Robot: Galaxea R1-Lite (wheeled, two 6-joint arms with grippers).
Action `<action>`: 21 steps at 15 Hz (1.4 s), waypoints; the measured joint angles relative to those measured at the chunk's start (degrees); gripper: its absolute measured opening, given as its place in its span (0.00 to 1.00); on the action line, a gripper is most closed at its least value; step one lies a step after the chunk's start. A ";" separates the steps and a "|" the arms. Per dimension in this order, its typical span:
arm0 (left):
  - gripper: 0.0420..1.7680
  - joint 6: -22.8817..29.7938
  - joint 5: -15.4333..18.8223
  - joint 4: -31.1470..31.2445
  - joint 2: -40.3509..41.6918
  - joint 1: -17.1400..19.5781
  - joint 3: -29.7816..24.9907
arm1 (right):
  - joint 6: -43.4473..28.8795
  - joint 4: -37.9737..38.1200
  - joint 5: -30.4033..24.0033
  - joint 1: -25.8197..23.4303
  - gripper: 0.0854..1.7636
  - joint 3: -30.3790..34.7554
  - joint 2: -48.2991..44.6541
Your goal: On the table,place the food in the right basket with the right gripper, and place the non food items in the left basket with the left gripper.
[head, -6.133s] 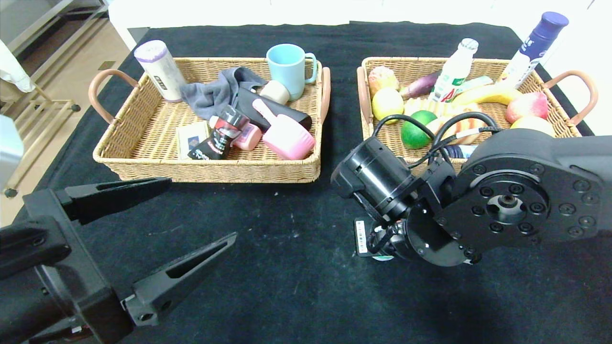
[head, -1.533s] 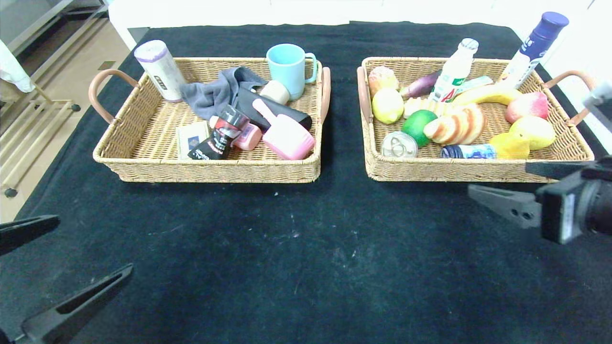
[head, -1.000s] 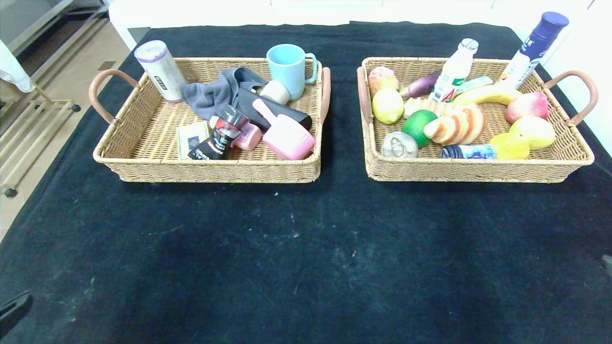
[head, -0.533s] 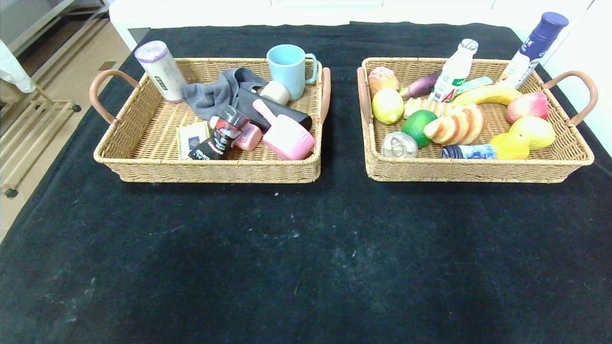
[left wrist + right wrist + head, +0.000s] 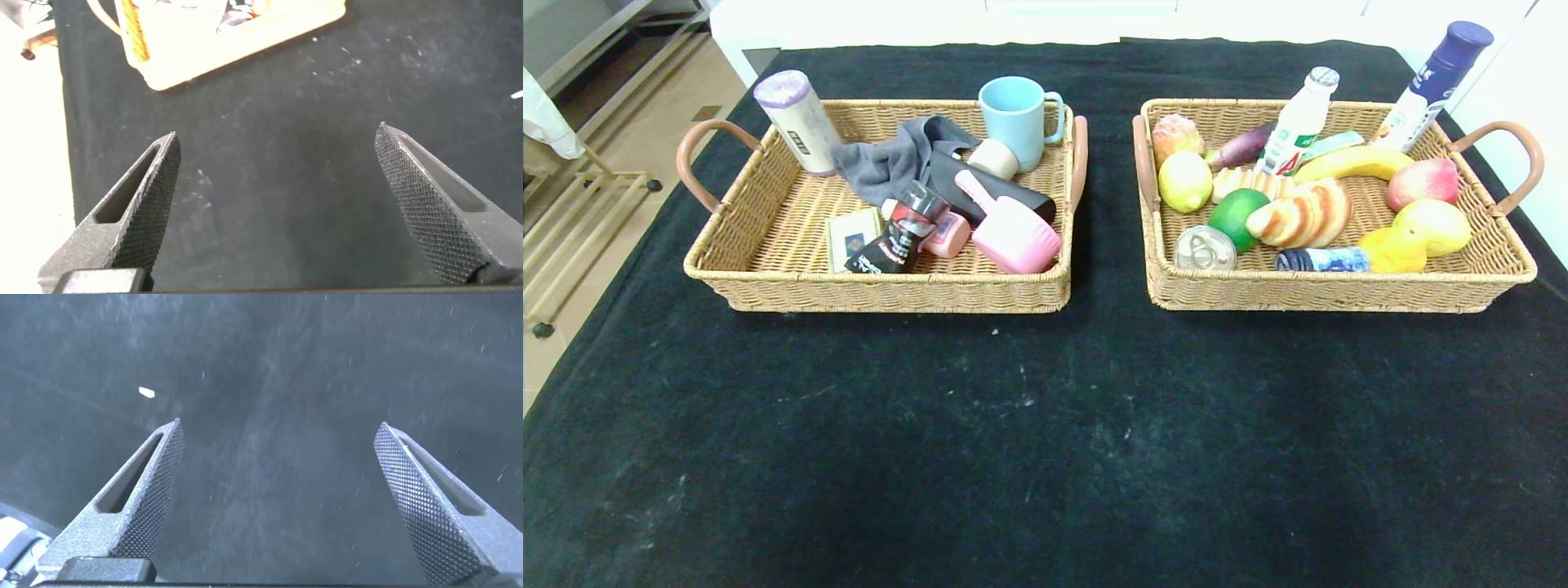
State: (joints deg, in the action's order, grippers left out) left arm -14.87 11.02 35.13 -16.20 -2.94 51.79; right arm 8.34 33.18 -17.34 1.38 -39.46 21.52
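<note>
A: Where's everything sitting?
B: Food fills the right basket (image 5: 1339, 282), with the can (image 5: 1205, 247) in its near corner; non-food fills the left basket (image 5: 882, 290).
A: And the hands?
B: Left hand (image 5: 274, 208) is spread wide, holding nothing, over the tabletop (image 5: 286, 163), the left basket's corner ahead of its fingers. Right hand (image 5: 278, 498) is spread too, over bare cloth.

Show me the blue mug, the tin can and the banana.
blue mug (image 5: 1014, 114), head view, on its outer wall.
tin can (image 5: 1205, 247), head view, on its pull-tab lid.
banana (image 5: 1352, 162), head view, middle of its curved body.
</note>
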 joint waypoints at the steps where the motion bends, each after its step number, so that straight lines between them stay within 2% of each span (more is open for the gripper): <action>1: 0.97 0.05 1.07 0.04 1.24 0.62 -1.13 | -0.22 -0.11 0.04 -0.17 0.96 1.67 -1.82; 5: 0.97 0.05 2.51 -0.29 6.07 2.17 -5.79 | -1.51 -0.28 -0.22 -0.56 0.96 7.02 -9.09; 8: 0.97 0.10 2.69 -0.52 11.13 2.58 -10.78 | -5.06 -1.10 -1.99 -1.08 0.96 10.25 -15.46; 10: 0.97 0.21 2.32 -0.66 13.90 2.65 -14.36 | -5.36 -5.84 -1.57 -1.30 0.96 14.08 -18.88; 12: 0.97 1.43 1.57 -0.88 15.30 2.67 -16.92 | -5.78 -13.24 0.89 -1.40 0.96 18.46 -20.48; 13: 0.97 2.63 0.09 -1.23 15.68 2.67 -18.12 | -5.91 -18.38 2.18 -1.40 0.96 21.00 -20.89; 14: 0.97 3.79 -1.90 -2.89 15.96 2.67 -19.63 | -6.02 -23.65 3.62 -1.43 0.96 24.09 -21.21; 16: 0.97 5.07 -4.57 -10.00 16.15 2.67 -24.14 | -6.17 -29.75 7.12 -1.45 0.96 29.38 -21.47; 19: 0.97 5.29 -9.12 -25.62 16.25 2.67 -34.82 | -7.68 -31.10 9.37 -1.40 0.96 33.29 -21.59; 21: 0.97 5.18 -12.25 -32.02 16.27 2.67 -41.81 | -7.88 -31.39 11.58 -1.38 0.96 34.61 -21.59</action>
State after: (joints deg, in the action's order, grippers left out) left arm -9.69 -1.23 3.11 0.07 -0.27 9.97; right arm 0.46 1.79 -5.75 0.00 -4.85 -0.07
